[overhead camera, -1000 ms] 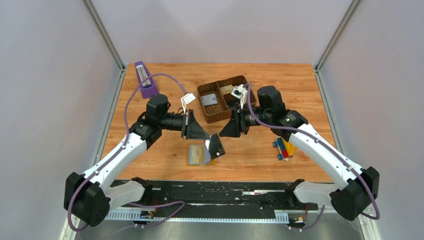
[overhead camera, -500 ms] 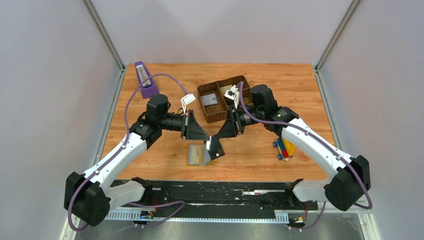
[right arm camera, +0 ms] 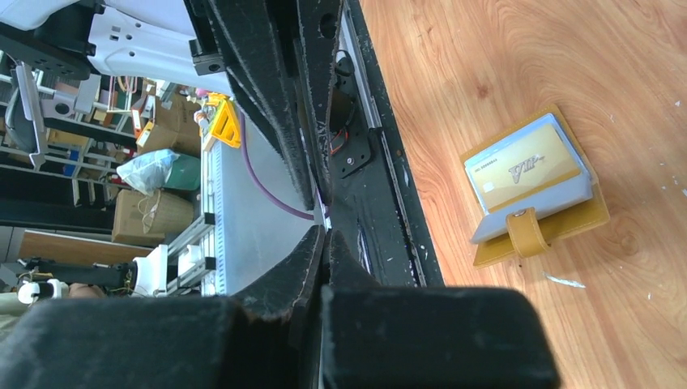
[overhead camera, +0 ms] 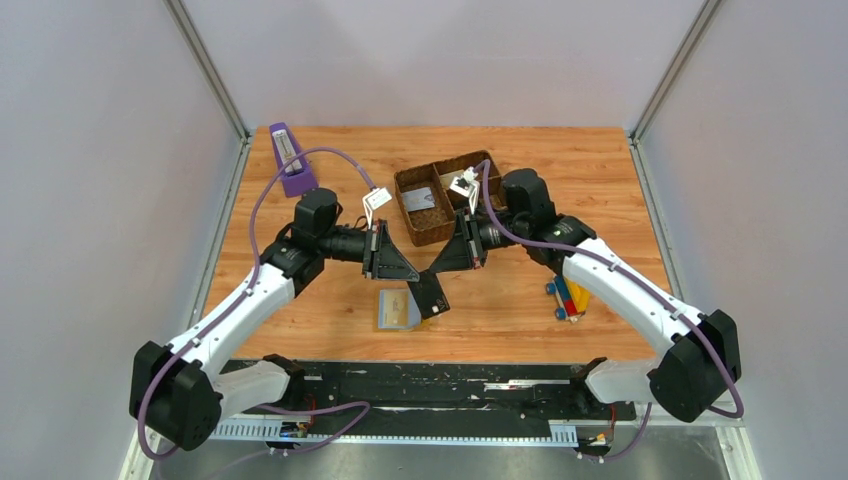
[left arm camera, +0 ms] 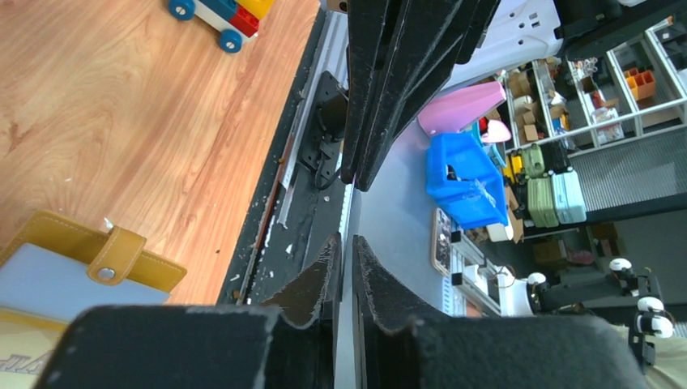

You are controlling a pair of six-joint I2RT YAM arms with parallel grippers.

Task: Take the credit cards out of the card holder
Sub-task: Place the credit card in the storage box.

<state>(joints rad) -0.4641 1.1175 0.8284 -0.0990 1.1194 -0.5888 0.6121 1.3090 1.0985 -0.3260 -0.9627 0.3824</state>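
The card holder lies open on the table, mustard outside with a tab, and also shows in the left wrist view. A gold credit card sits in its blue-grey pocket. Just right of it, a black credit card hangs tilted above the table between both grippers' tips. My right gripper comes in from the right and is shut on the card's upper edge; its jaws are pressed together. My left gripper meets it from the left, its jaws parted by a thin slit.
A brown woven tray with flat cards inside stands behind the grippers. A purple wedge-shaped object is at the back left. A toy brick car sits to the right. A black rail runs along the near edge.
My right gripper moved left to the black card and closed on it. My left gripper's jaws parted slightly. The card shifted very little.
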